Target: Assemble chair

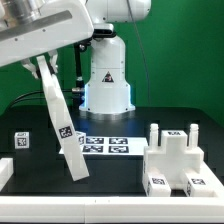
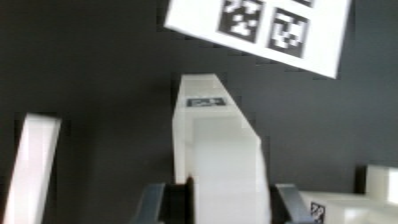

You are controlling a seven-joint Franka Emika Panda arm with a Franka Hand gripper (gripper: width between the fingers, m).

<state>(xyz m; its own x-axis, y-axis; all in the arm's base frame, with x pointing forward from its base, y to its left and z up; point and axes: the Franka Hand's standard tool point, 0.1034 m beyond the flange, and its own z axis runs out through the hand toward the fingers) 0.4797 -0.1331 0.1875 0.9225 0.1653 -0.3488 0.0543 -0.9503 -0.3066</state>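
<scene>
The black worktop point(image 1: 120, 182) has a white raised border point(image 1: 110, 212) along its near edge. The marker board point(image 1: 108, 146) lies flat near its middle, tags facing up. A green backdrop point(image 1: 190, 50) hangs behind the worktop.

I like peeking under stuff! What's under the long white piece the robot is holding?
Only bare black table shows under the long white piece, held tilted in the gripper. The marker board lies just beyond it. Whether its lower tip touches the table is hidden.

Tool point(image 1: 44, 68) clamped, arm point(image 1: 45, 25) hi, tilted.
</scene>
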